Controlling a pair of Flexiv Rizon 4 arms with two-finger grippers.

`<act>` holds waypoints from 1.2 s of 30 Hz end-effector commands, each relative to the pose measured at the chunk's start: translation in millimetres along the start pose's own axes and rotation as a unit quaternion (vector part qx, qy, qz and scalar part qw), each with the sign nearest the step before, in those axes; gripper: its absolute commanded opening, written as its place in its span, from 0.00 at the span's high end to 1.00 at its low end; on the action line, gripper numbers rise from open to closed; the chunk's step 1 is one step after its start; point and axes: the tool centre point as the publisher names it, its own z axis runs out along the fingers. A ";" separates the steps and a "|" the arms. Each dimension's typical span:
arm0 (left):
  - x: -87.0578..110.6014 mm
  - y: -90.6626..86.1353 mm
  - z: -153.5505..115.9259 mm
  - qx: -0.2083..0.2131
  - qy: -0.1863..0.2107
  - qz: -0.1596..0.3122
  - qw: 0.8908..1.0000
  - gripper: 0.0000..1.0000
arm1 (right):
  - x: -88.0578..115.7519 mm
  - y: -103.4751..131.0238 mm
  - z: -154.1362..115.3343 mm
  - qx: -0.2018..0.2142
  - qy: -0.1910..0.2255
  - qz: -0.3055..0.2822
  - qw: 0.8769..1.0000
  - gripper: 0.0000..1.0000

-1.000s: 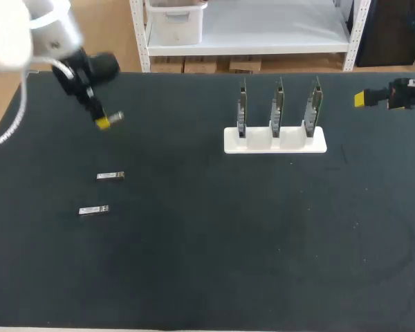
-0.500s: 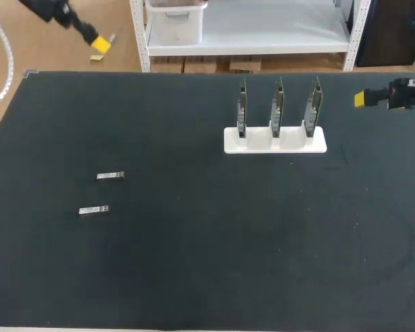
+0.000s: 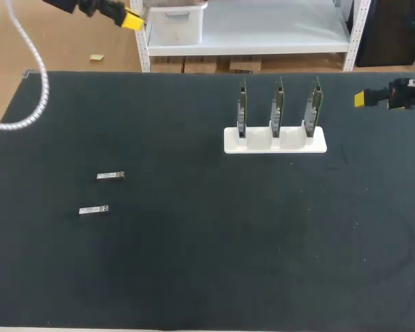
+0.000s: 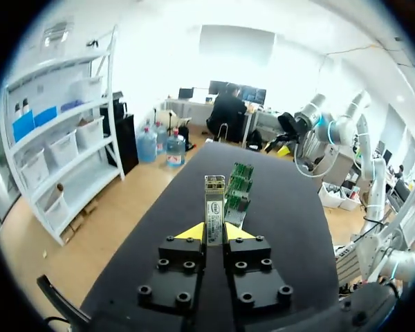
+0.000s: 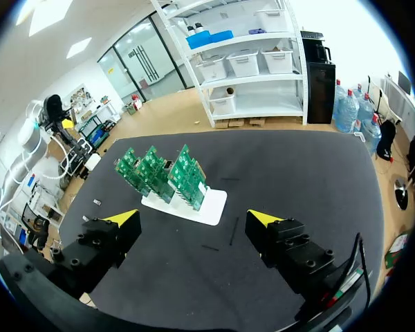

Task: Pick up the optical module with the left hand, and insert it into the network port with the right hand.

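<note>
Your left wrist view showed what the head view could not: your left tool (image 4: 213, 232) was clamped on a slim silver optical module (image 4: 214, 204), which stood straight out from between the yellow tips. A white label with dark print ran along the module's upper face, but apart from the Intel logo the print was too small to read. In the head view that tool sat in the upper left of the frame, beyond the far edge of the black table (image 3: 194, 263). A yellow tip and the black gripper behind it showed there, but the module could not be made out.

Your right tool (image 5: 194, 220) had its fingers spread wide with nothing between them. Ahead of it, the right wrist view showed a white holder (image 5: 211, 204) carrying three upright green circuit boards (image 5: 183, 173). In the head view this tool sat at the right edge of the frame, to the right of the holder and apart from it.

A second silver module (image 3: 111, 176) and a third silver module (image 3: 94, 209) lay flat on the table at the left of the head view, near each other and well apart from the holder.
</note>
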 end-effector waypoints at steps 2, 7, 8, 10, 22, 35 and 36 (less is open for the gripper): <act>-4.6 -13.5 27.2 0.010 -0.234 0.053 0.971 1.00 | 0.0 0.0 0.0 0.000 0.000 0.000 1.000 0.00; -15.4 -20.6 55.9 0.044 -0.230 0.066 0.970 1.00 | 0.0 0.0 0.0 0.000 0.000 0.000 1.000 0.00; -17.6 -22.2 61.9 0.051 -0.231 0.068 0.969 1.00 | 0.0 0.0 0.0 0.000 0.000 0.000 1.000 0.00; -21.4 -25.0 73.5 0.061 -0.230 0.067 0.969 1.00 | 0.0 0.0 0.0 0.000 0.000 0.000 1.000 0.00; -40.4 -37.1 134.1 0.093 -0.234 0.067 0.966 1.00 | 0.0 0.0 0.0 0.000 0.000 0.000 1.000 0.00; -40.6 -42.4 169.3 0.106 -0.237 0.057 0.964 1.00 | 0.0 0.0 0.0 0.000 0.000 0.000 1.000 0.00; -40.2 -42.4 170.7 0.107 -0.239 0.055 0.964 1.00 | 0.0 0.0 0.0 0.000 0.000 0.000 1.000 0.00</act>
